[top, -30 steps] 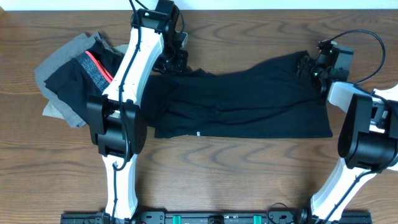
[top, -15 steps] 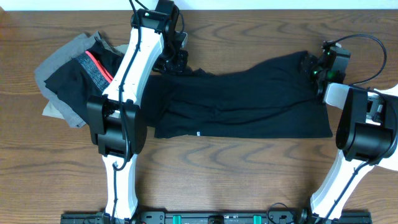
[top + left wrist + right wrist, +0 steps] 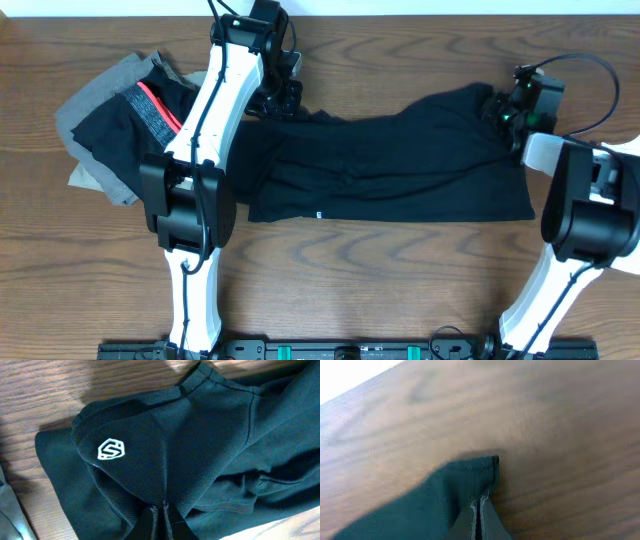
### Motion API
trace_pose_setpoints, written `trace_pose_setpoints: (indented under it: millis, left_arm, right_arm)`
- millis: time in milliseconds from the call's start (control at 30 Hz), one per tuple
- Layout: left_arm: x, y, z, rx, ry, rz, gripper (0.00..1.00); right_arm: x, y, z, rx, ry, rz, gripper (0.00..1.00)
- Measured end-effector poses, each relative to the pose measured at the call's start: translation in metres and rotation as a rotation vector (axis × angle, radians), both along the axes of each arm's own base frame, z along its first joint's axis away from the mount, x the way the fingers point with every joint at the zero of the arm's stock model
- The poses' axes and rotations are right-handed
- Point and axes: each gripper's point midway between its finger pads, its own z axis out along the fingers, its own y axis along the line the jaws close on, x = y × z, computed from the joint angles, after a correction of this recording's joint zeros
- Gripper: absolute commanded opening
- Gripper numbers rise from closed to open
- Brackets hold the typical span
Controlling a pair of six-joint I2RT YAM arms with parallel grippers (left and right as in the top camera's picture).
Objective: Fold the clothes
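Two spots along the far edge of the black T-shirt (image 3: 390,165) are pinched: the left gripper (image 3: 162,507) is clamped on fabric just beside a white emblem (image 3: 111,450), and the right gripper (image 3: 479,504) on a hem corner. The shirt is spread across the wooden table (image 3: 400,270); other garments (image 3: 110,130) are heaped beside the left arm.

T-shirt (image 3: 390,165) spread on table (image 3: 400,290), clothes pile (image 3: 115,125) to its left

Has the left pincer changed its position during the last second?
No. The left pincer stays at the same spot near the far edge of the table, shut on the black T-shirt.
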Motion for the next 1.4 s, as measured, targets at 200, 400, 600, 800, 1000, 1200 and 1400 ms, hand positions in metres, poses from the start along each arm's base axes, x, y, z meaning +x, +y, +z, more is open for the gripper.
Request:
trace_pose_setpoints:
  millis: [200, 400, 600, 800, 1000, 1200, 1400]
  left_arm:
    - [-0.005, 0.001, 0.000, 0.005, 0.020, 0.000, 0.06]
    - [-0.025, 0.006, -0.001, 0.026, 0.101, 0.000, 0.06]
    - [-0.046, 0.012, 0.000, 0.049, 0.189, 0.000, 0.06]
    - [-0.066, 0.017, 0.003, 0.071, 0.272, 0.000, 0.06]
    - [-0.075, 0.020, 0.002, 0.081, 0.310, 0.000, 0.06]
    - [-0.082, 0.022, -0.003, 0.091, 0.344, 0.001, 0.31]
    - [-0.086, 0.024, -0.002, 0.105, 0.360, 0.007, 0.74]
  right_arm:
    - [-0.015, -0.014, 0.069, -0.076, -0.037, 0.013, 0.01]
    - [-0.049, -0.036, 0.083, -0.114, 0.061, -0.015, 0.01]
    - [-0.086, -0.051, 0.065, -0.098, 0.214, -0.025, 0.01]
    - [-0.108, -0.045, 0.049, -0.098, 0.318, 0.024, 0.01]
    - [-0.116, -0.042, 0.044, -0.108, 0.351, 0.052, 0.01]
    - [-0.117, -0.043, 0.043, -0.114, 0.359, 0.056, 0.04]
    - [-0.121, -0.043, 0.041, -0.122, 0.375, 0.061, 0.56]
